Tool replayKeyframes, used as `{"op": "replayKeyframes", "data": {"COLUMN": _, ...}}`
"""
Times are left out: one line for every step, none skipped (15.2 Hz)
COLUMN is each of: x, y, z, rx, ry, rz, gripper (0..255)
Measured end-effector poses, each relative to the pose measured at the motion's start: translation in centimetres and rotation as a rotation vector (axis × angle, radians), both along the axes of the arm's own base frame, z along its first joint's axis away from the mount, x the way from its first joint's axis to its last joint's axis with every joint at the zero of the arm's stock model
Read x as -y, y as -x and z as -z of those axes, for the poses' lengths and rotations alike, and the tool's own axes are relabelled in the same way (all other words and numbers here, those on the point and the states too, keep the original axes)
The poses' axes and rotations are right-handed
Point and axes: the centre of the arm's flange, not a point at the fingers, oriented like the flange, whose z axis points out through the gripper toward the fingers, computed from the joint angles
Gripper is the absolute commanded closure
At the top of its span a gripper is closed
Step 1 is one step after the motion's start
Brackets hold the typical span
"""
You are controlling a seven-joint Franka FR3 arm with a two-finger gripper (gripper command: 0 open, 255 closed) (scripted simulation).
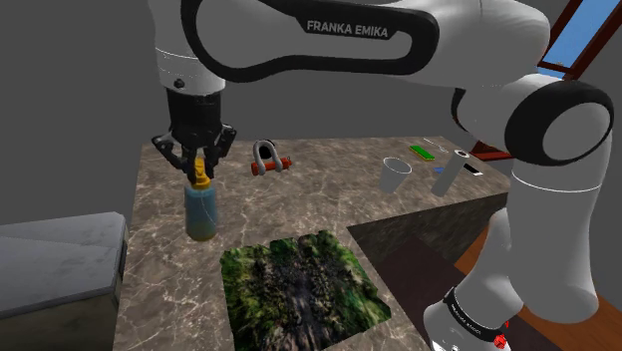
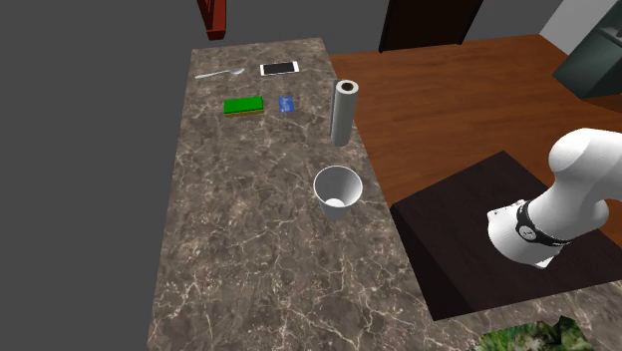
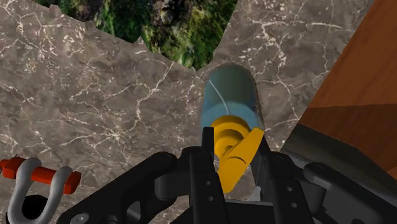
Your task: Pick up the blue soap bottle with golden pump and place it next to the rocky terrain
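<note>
A blue soap bottle (image 1: 201, 211) with a golden pump (image 1: 202, 179) is upright over the marble tabletop (image 1: 159, 199), just beyond the far left corner of the rocky terrain mat (image 1: 304, 289). My gripper (image 1: 202, 165) comes down from above and is shut on the pump. In the wrist view both black fingers (image 3: 202, 159) clasp the golden pump (image 3: 232, 149), with the blue bottle body (image 3: 229, 98) below them and the green-brown terrain (image 3: 168, 25) close beyond it. Whether the bottle's base touches the marble I cannot tell.
A grey shackle with a red pin (image 1: 267, 160) lies behind the bottle. Further along the table are a white cup (image 2: 337, 191), a grey upright cylinder (image 2: 344, 112), a green sponge (image 2: 243, 105), a small blue card (image 2: 286, 104), a phone (image 2: 279, 69) and a spoon (image 2: 219, 73). A grey box (image 1: 60, 264) stands beside the table's edge.
</note>
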Motion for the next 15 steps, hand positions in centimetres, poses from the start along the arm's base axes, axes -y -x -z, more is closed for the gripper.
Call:
{"op": "replayKeyframes", "data": {"x": -1.2, "y": 0.2, "z": 0.1, "rx": 0.0, "ry": 0.0, "rz": 0.0, "gripper": 255}}
{"op": "replayKeyframes", "data": {"x": -2.7, "y": 0.3, "z": 0.3, "rx": 0.0, "ry": 0.0, "rz": 0.0, "gripper": 255}}
{"op": "replayKeyframes", "data": {"x": -4.0, "y": 0.3, "z": 0.3, "rx": 0.0, "ry": 0.0, "rz": 0.0, "gripper": 255}}
{"op": "replayKeyframes", "data": {"x": -5.1, "y": 0.5, "z": 0.5, "rx": 0.0, "ry": 0.0, "rz": 0.0, "gripper": 255}}
{"op": "replayKeyframes", "data": {"x": -6.8, "y": 0.7, "z": 0.0, "rx": 0.003, "ry": -0.004, "rz": -0.002, "gripper": 255}}
{"op": "replayKeyframes", "data": {"x": -7.6, "y": 0.9, "z": 0.3, "rx": 0.0, "ry": -0.001, "rz": -0.001, "gripper": 255}}
{"op": "replayKeyframes", "data": {"x": -8.0, "y": 0.9, "z": 0.8, "rx": 0.0, "ry": 0.0, "rz": 0.0, "gripper": 255}}
{"op": "replayKeyframes", "data": {"x": -8.2, "y": 0.9, "z": 1.3, "rx": 0.0, "ry": 0.0, "rz": 0.001, "gripper": 255}}
{"op": "replayKeyframes", "data": {"x": -8.4, "y": 1.0, "z": 1.8, "rx": -0.001, "ry": 0.0, "rz": 0.001, "gripper": 255}}
{"op": "replayKeyframes", "data": {"x": -8.4, "y": 1.0, "z": 2.3, "rx": -0.001, "ry": 0.0, "rz": 0.001, "gripper": 255}}
{"op": "replayKeyframes", "data": {"x": -8.5, "y": 1.1, "z": 2.7, "rx": 0.0, "ry": 0.0, "rz": 0.001, "gripper": 255}}
{"op": "replayKeyframes", "data": {"x": -8.4, "y": 1.2, "z": 3.2, "rx": -0.001, "ry": 0.001, "rz": 0.002, "gripper": 255}}
{"op": "replayKeyframes", "data": {"x": -8.4, "y": 1.0, "z": 3.8, "rx": 0.0, "ry": 0.0, "rz": 0.002, "gripper": 255}}
{"op": "replayKeyframes", "data": {"x": -8.4, "y": 0.9, "z": 4.4, "rx": 0.0, "ry": 0.0, "rz": 0.002, "gripper": 255}}
{"op": "replayKeyframes", "data": {"x": -8.3, "y": 1.0, "z": 4.9, "rx": 0.0, "ry": 0.001, "rz": 0.002, "gripper": 255}}
